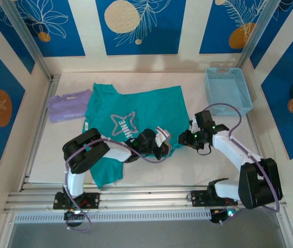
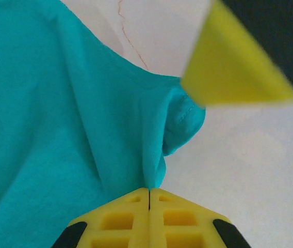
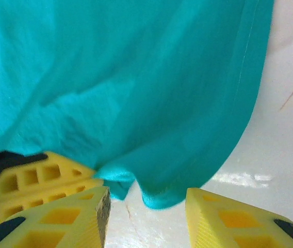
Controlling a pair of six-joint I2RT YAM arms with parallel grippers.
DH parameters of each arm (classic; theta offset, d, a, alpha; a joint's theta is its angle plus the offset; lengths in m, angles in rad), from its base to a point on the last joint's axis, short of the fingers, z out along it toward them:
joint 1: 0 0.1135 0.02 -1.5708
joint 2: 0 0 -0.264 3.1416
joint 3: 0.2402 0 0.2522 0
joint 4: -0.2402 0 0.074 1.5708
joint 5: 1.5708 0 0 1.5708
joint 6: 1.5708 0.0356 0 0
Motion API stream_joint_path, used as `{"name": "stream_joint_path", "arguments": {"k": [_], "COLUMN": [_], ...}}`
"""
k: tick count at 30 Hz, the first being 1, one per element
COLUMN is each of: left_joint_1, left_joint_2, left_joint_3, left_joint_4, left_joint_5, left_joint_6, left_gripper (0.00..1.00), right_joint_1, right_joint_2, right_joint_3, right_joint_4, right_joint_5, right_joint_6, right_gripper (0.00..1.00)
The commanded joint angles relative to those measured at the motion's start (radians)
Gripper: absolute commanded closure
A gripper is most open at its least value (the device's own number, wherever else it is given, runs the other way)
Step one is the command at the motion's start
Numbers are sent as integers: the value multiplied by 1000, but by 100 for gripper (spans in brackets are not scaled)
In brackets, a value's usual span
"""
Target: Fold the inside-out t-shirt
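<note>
You seem to be at the hem-grab: the t-shirt (image 1: 136,111) lies on the table (image 1: 203,165), left end effector (image 2: 149,195) pinching its corner, right end effector (image 3: 146,199) spread beside the hem, so the next move likely calls for closing on that edge before lifting.

Robot lab test cell. White table (image 1: 177,170) walled by blue printed panels (image 1: 136,26); aluminium rail (image 1: 146,199) carries left arm (image 1: 87,150), right arm (image 1: 255,181).

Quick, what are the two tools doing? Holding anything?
Left tool: closed, pinching the teal t-shirt.
Right tool: open, holding nothing.
</note>
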Motion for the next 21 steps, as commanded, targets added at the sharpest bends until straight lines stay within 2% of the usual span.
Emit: {"name": "stream_joint_path", "arguments": {"k": [1,7,14,21], "left_joint_1": [13,18,19,35], "left_joint_2": [22,18,13,14], "left_joint_3": [11,22,23,14], "left_joint_4": [25,18,6,27], "left_joint_5": [47,62,67,85], "left_joint_6": [-43,-60,-65,-90], "left_gripper": [100,100,100,100], "right_joint_1": [24,61,76,76], "right_joint_2": [-38,-7,101,98], "right_joint_3": [-63,-117,-89,-54], "right_joint_4": [62,198,262,225], "right_joint_5": [24,64,79,149], "right_joint_6": [48,75,57,15], "right_gripper": [56,55,57,84]}}
